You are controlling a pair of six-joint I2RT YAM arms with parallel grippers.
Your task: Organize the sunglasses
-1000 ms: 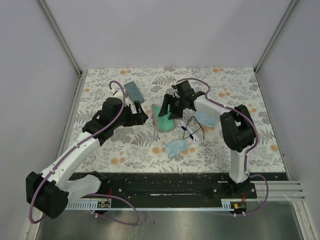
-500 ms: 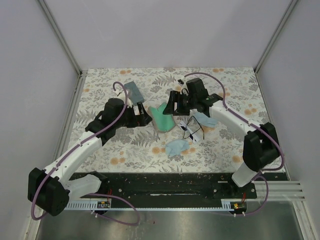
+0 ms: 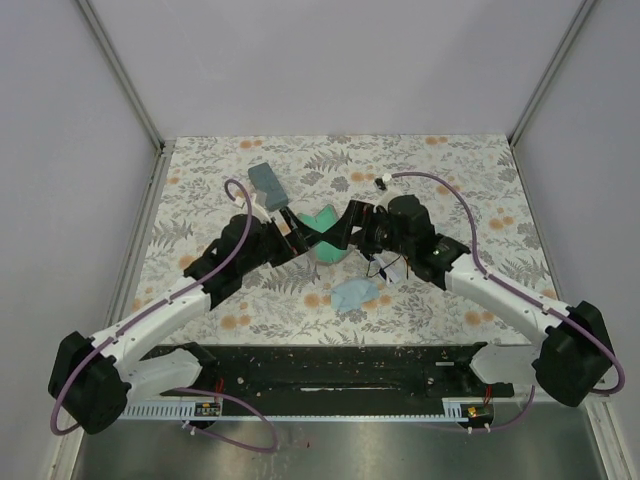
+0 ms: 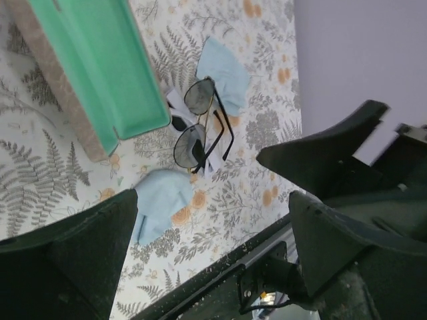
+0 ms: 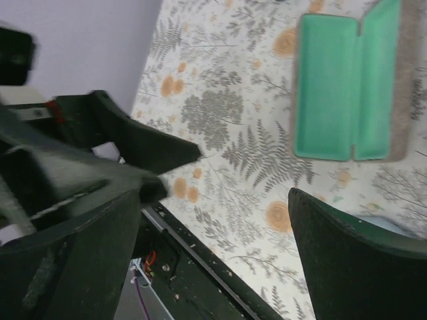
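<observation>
Top external: left claw [image 3: 290, 232] and right claw [image 3: 350, 222], both wide and empty, crowd the case [image 3: 322, 240]; a collision might knock the sunglasses [image 4: 200, 127].

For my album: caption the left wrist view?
Open green-lined case, black sunglasses and two blue cloths on a flowered table.

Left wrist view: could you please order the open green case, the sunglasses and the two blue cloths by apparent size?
1. open green-lined case: clearly largest, though cut off by the frame edge.
2. sunglasses: slightly longer than either cloth.
3. upper cloth and lower cloth: they look about alike, so I leave them unranked.
</observation>
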